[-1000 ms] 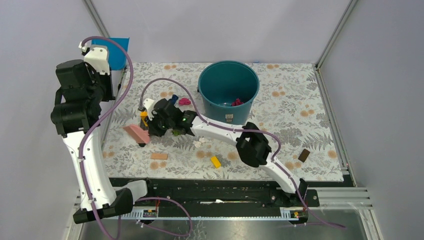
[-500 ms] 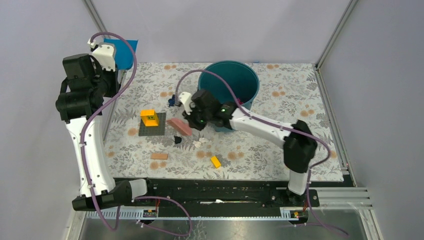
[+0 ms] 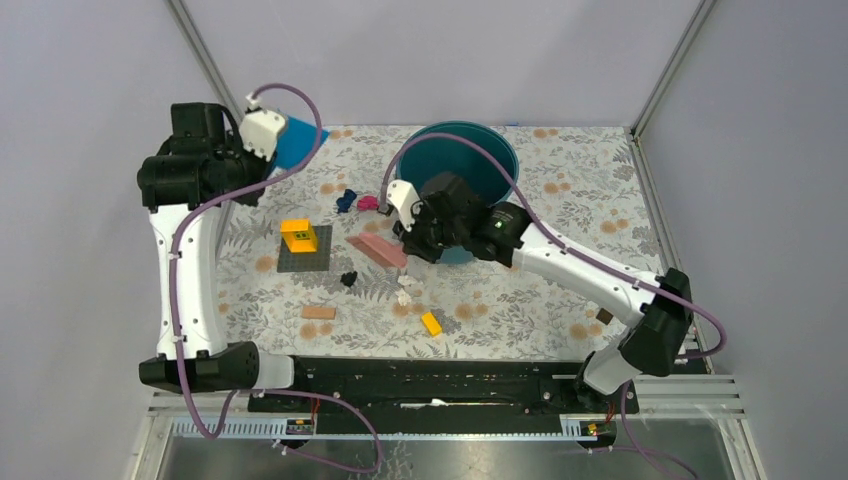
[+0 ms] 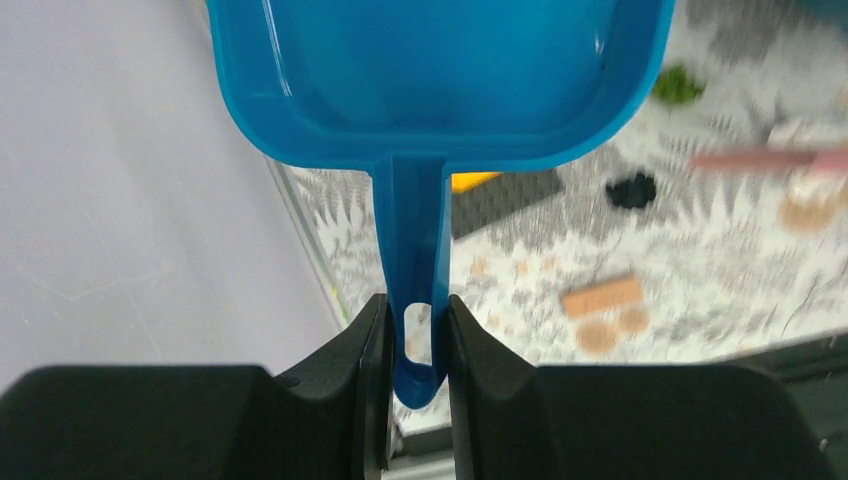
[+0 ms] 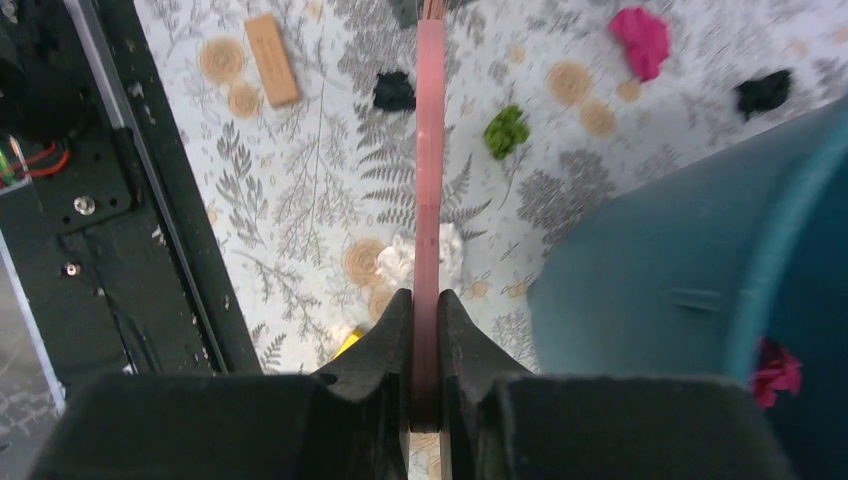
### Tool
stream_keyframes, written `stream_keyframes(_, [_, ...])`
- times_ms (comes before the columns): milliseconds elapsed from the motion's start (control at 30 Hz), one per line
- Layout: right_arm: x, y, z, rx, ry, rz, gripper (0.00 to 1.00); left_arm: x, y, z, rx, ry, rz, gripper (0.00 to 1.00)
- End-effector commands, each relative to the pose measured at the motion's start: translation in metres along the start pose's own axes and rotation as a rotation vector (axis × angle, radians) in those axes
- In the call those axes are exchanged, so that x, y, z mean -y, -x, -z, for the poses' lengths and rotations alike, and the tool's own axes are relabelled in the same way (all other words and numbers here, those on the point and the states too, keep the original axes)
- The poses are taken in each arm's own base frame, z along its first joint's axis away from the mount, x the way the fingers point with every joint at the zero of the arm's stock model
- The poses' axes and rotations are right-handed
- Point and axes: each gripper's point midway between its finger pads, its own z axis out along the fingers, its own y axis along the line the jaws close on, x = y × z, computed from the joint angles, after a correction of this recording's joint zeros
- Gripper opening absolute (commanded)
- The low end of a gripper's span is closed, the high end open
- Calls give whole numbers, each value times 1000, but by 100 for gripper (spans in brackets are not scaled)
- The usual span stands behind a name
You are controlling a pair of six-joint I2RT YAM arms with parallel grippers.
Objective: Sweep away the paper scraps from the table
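Teal bucket [image 3: 508, 158] already holds a magenta wad [image 5: 778, 368], so part is done. Left on the table [image 3: 600, 200] are paper scraps [image 3: 368, 203] at the bucket's nine o'clock, with a black wad [image 3: 349, 279] and a white wad [image 3: 407, 287] toward seven. My right gripper [image 5: 427, 330] pinches the pink paddle [image 5: 430, 150]. My left gripper [image 4: 415, 340] clamps the blue dustpan [image 4: 440, 70] by its handle.

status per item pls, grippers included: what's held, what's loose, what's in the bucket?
left gripper: shut on the dustpan handle
dustpan: held, no scraps showing in it
right gripper: shut on the pink board
pink board: clamped at one end
teal bucket: upright, one magenta scrap inside
paper scraps: loose on the table
yellow block: on the grey plate
tan block: flat on the table
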Motion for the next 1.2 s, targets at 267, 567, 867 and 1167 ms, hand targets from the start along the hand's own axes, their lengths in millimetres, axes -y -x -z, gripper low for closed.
stream_keyframes(267, [-17, 41, -3, 100, 157, -3, 0, 27, -110, 17, -278, -59, -305, 0])
stream_keyframes(567, [-25, 72, -87, 104, 301, -253, 0, 35, -133, 15, -377, -49, -157, 0])
stream_keyframes(867, [12, 9, -120, -54, 36, -494, 0, 38, -155, 24, -398, -50, -282, 0])
stream_keyframes(1167, [30, -44, -59, -118, -43, -410, 0, 46, -162, 7, -396, -208, -563, 0])
